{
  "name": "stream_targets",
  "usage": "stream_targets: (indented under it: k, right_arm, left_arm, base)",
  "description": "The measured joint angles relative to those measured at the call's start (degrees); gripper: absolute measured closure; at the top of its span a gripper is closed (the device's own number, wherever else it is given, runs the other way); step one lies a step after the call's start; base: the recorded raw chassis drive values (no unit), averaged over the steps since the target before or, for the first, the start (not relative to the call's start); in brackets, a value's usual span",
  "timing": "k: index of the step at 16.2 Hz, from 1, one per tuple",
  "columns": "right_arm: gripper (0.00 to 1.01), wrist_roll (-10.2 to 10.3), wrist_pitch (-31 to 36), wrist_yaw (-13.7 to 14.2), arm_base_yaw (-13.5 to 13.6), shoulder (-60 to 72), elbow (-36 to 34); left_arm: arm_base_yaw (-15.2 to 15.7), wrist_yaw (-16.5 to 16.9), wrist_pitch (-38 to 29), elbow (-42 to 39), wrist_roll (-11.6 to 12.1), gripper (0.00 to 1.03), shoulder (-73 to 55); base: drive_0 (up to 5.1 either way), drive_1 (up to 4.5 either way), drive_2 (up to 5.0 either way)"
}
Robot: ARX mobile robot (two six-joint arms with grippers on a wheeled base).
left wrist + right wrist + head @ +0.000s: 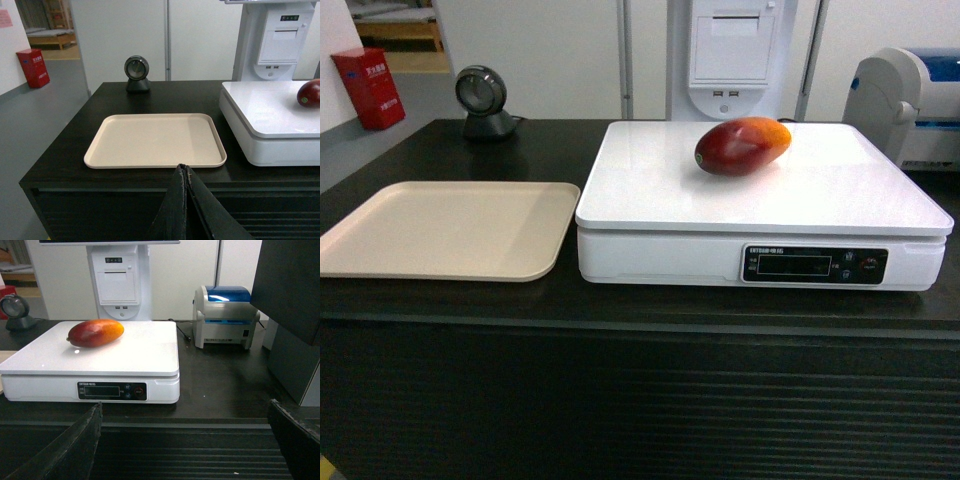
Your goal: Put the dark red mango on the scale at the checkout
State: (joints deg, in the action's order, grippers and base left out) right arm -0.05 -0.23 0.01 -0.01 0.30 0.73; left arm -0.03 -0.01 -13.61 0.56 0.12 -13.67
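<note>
Tabletop (440, 300) of the dark checkout runs across the head view, and we read it from the left: a red box (368, 88) stands on the floor beyond the far left corner, then a round barcode scanner (484, 102) sits at the back edge, and in front of it lies a flat beige tray (445, 228). Just beside the tray's right edge stands the white scale (760, 215), its dark display strip facing us. The dark red mango (742, 145) lies on its side on the scale's platform, toward the back, its orange-yellow end pointing right. Behind the scale rises a white receipt printer stand (732, 50), and at the far right sits a label printer with a blue lid (225, 315). Our left hand (186, 200) hangs in front of the ribbed front panel, fingers clenched together with nothing between them. Our right hand (185, 440) is released, its fingers (70, 450) spread wide apart at the bottom of its wrist view, well apart from the mango.
</note>
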Motion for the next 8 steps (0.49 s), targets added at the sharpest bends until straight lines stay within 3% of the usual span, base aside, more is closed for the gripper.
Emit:
stream_targets:
  k: [4, 6, 8]
  right_arm:
    - [0.03, 0.0, 0.0, 0.0, 0.0, 0.0, 0.0]
    - [0.03, 0.0, 0.0, 0.0, 0.0, 0.0, 0.0]
    - [0.03, 0.0, 0.07, -0.02, 0.0, 0.0, 0.0]
  left_arm:
    - [0.0, 0.02, 3.45, 0.0, 0.0, 1.01, 3.45]
    - [0.0, 0.0, 11.61, 0.04, 0.0, 1.01, 8.87]
    - [0.0, -0.11, 13.4, 0.42, 0.0, 1.01, 13.14]
  base:
    - [0.0, 0.0, 0.0]
    - [0.0, 0.0, 0.0]
    - [0.0, 0.0, 0.0]
